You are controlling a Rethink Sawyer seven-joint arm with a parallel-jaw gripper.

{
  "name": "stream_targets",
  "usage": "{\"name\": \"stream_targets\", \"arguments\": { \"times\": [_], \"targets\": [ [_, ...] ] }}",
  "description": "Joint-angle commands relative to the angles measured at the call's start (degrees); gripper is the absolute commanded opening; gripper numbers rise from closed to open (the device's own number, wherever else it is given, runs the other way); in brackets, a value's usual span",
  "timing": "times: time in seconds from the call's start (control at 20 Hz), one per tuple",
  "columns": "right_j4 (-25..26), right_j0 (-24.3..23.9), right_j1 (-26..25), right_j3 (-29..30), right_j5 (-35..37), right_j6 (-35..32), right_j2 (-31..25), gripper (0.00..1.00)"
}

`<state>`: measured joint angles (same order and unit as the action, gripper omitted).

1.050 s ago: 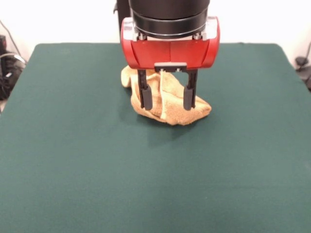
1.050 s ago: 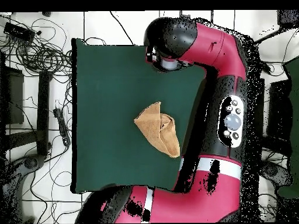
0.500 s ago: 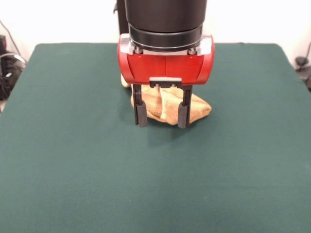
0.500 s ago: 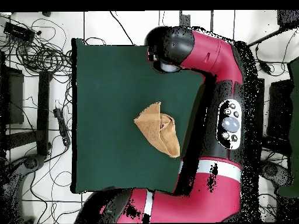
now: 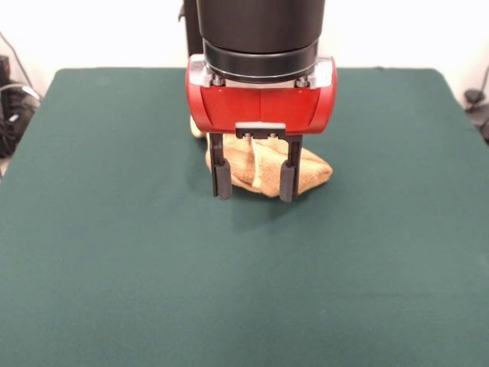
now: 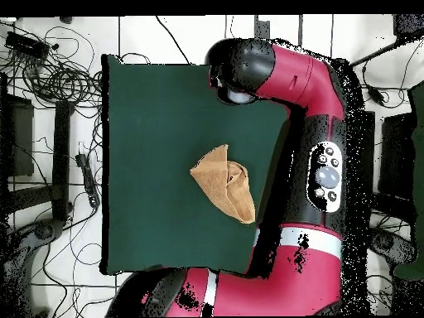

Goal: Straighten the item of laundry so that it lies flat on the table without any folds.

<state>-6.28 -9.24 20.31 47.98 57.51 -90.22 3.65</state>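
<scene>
The item of laundry (image 5: 312, 170) is a golden yellow-orange towel, crumpled and folded over itself near the middle of the green table (image 5: 114, 245). In the front view my gripper (image 5: 254, 183) hangs in front of it, open, with nothing between the two black fingers (image 5: 222, 177). The red wrist hides the towel's upper left part. From overhead the towel (image 6: 225, 184) is a folded, roughly triangular heap on the table (image 6: 149, 124). There the arm's end (image 6: 236, 76) sits over the table's top edge, well away from the towel, and covers the gripper.
Cables and equipment (image 6: 50, 74) lie on the floor along the table's left side in the overhead view. The red arm (image 6: 319, 166) runs along the table's right edge. Dark gear (image 5: 11, 107) shows at the left edge of the front view.
Over the last second the gripper has come lower in the front view and a little to the left, staying open. The towel has not moved.
</scene>
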Motion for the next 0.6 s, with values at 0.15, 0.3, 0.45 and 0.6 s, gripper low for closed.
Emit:
{"name": "stream_targets", "arguments": {
  "times": [0.15,0.3,0.45,0.6],
  "targets": [
    [-1.3,1.4,-1.9,5.4,5.0,-9.7,-3.5,1.00],
    [0.0,1.1,-5.9,-5.5,12.3,-9.4,-2.5,1.00],
    [0.6,0.3,-11.6,-19.0,19.2,-9.2,-2.4,1.00],
    [0.5,-0.1,-15.9,-28.2,23.5,-9.6,-2.2,1.00]
  ]
}}
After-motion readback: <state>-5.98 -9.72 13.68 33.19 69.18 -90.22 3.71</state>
